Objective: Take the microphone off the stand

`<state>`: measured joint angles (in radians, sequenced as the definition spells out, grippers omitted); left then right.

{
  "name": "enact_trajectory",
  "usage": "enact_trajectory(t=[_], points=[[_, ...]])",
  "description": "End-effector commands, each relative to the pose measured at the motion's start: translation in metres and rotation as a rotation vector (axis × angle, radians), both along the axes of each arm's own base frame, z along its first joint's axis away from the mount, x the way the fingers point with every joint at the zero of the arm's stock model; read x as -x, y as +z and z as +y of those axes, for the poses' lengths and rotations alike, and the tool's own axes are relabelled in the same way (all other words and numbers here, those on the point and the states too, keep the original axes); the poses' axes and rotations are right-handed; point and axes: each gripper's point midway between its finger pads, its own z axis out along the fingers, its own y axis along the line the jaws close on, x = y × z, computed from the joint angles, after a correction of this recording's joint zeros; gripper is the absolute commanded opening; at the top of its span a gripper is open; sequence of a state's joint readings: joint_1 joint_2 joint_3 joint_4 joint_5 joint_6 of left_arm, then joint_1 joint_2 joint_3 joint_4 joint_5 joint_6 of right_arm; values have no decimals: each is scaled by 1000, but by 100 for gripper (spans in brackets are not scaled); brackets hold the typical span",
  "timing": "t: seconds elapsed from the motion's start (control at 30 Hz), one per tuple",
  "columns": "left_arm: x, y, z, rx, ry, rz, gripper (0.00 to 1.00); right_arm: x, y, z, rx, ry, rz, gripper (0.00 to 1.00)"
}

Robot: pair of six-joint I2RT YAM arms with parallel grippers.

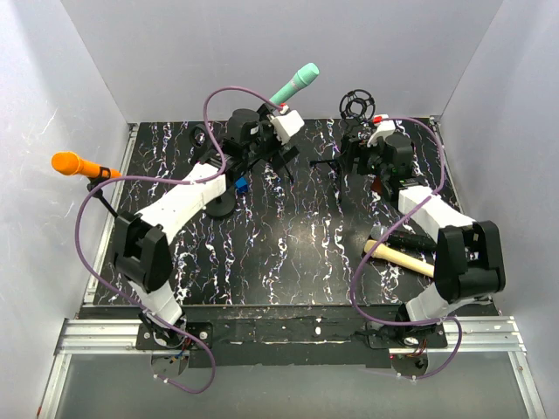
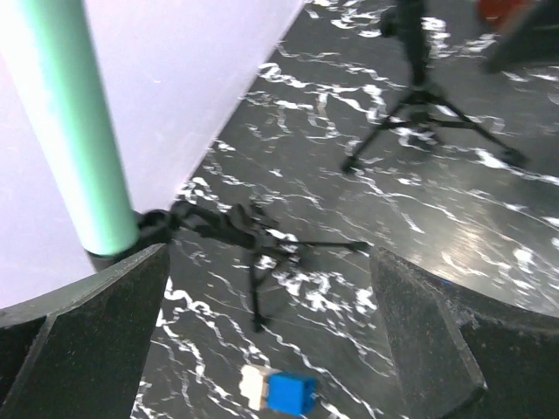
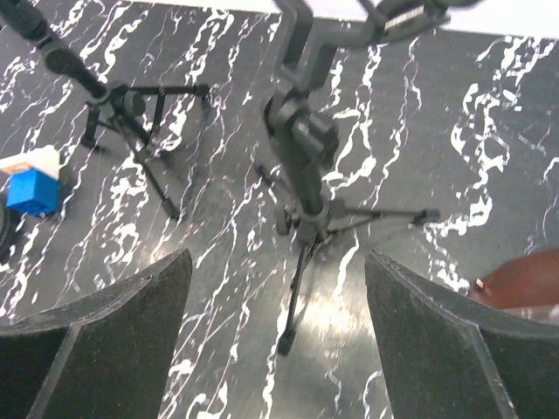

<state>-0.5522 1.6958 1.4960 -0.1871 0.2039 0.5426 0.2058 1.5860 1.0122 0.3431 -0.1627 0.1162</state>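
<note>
Microphone sits clipped in its stand, the released left hand spread wide beside it, apparently to grasp it; right hand, also released, is just short of the empty stand.

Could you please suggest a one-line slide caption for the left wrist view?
Open left gripper near the green microphone mounted on its small tripod stand, blue block nearby.

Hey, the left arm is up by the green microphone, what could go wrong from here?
1. The green microphone stands beside one finger of the open left gripper, not between the fingers; closing now could miss or shove it.
2. Its small tripod looks light, so pulling may drag or tip it.
3. The open right gripper is just short of the empty stand; a forward move could topple that.
</note>
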Motion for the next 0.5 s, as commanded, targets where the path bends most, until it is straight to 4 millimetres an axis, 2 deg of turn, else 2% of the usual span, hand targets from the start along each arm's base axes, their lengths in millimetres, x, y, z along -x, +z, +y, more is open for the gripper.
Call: enact_trajectory(t=[0.0,0.07,0.2,0.23,0.37,0.47], points=[[-51,37,8,10,125,-210,98,36,10,-1,-33,6,80,87],[-70,49,8,15,167,-268,98,46,12,-4,-19,10,86,88],[-100,45,9,-10,221,-313,98,60,17,-11,14,8,88,90],[-105,48,8,-11,227,-328,98,65,17,-11,18,14,94,90],[-120,40,4,-38,232,-355,98,74,19,-11,22,29,102,91],[-123,38,2,-40,227,-353,98,76,18,-10,19,34,108,90]])
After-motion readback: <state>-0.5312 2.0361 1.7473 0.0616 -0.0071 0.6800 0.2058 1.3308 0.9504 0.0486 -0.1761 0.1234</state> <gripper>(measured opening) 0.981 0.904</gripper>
